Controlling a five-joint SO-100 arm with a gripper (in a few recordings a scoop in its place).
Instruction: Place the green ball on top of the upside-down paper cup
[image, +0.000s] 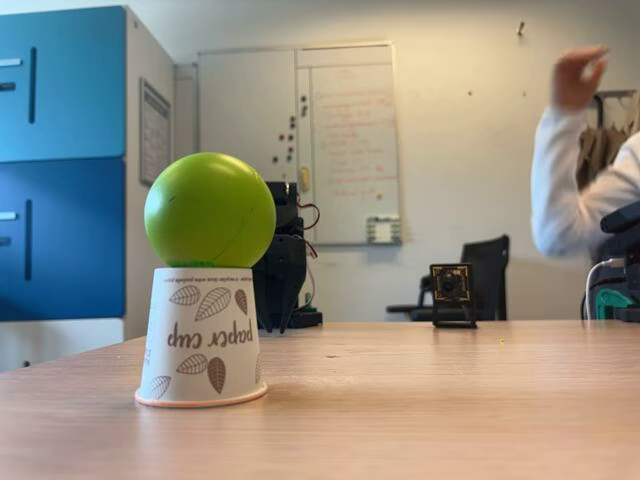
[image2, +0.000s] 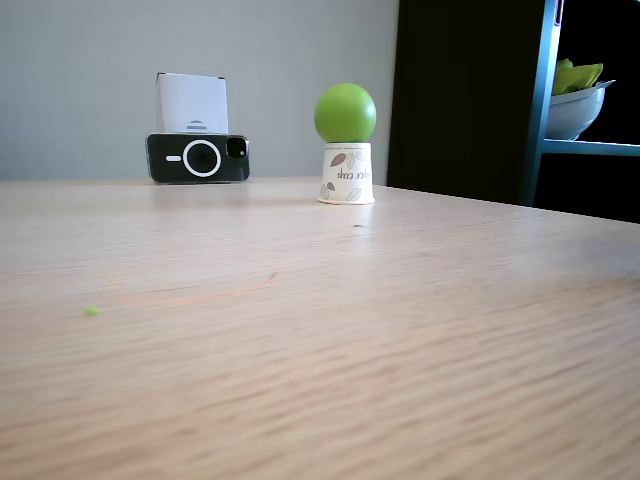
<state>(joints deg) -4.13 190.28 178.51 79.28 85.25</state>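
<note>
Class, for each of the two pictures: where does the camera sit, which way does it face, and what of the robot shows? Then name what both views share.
A fixed view: low at table height, close to the upside-down paper cup carrying the green ball, facing a whiteboard wall; the dark robot arm stands behind the ball.
Another fixed view: low at table height, farther off, facing a plain wall with a phone.
Shared: ball resting on cup, wooden table.

Black arm (image: 282, 255) folded low at the far side of the table (image: 420, 400), half hidden, hand pointing downward, fingers too dark to judge whether apart or closed.
</note>
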